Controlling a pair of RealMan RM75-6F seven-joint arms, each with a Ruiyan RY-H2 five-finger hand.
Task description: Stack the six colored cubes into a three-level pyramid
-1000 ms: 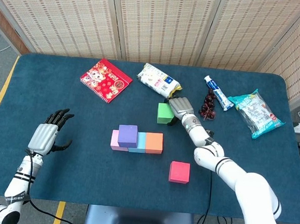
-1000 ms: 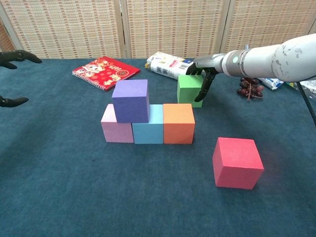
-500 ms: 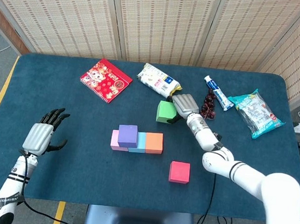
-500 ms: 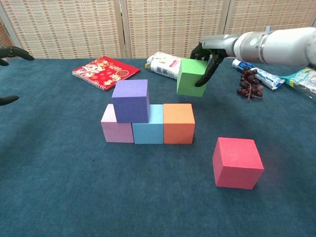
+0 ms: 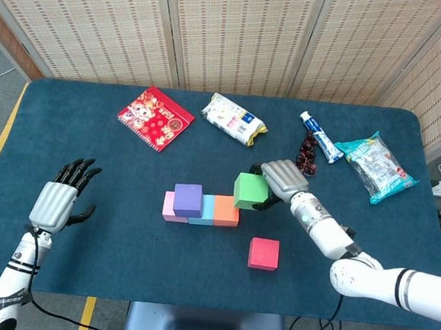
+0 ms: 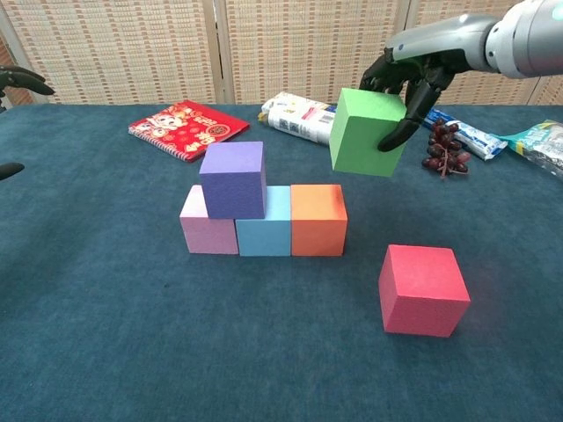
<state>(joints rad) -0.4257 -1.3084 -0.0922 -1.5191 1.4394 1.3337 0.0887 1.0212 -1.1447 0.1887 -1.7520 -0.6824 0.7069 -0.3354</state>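
Chest view: right hand raised above the blue worktop, fingers clamped on the green cube, tilted and carried clear of the surface, just above and to the right of the orange cube. A second ago, same cube standing on the worktop beside the white snack packet with the hand closing on it; half a second ago, just lifted; now brought forward toward the stack. Base row complete: pink cube, light blue cube and orange cube touching side by side. Purple cube resting on top, over the seam between pink and light blue. Likely meaning for the task: green cube headed for the second level, beside the purple one, over the seam between light blue and orange. Red cube lying apart at front right, probably meant for the peak. Head view: left hand hovering off to the side, well apart from the cubes, fingers spread and holding nothing. Along the far edge: red booklet, dark grapes, toothpaste tube and a clear bag.
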